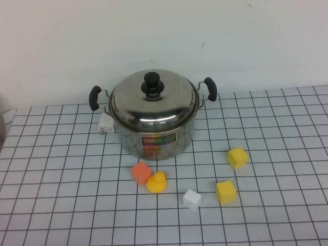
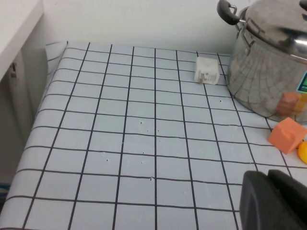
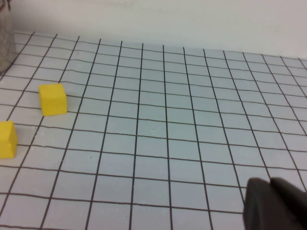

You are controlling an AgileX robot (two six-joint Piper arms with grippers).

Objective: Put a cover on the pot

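Seeing lid (image 1: 154, 100) seated on pot (image 1: 156, 138), we judge task done | left gripper (image 2: 273, 199), right gripper (image 3: 276, 203) parked low, holding nothing, both shut

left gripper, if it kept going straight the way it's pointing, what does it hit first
Probably nothing soon: the left gripper faces bare checked table. The white adapter and pot sit off to one side. The right gripper is parked apart.
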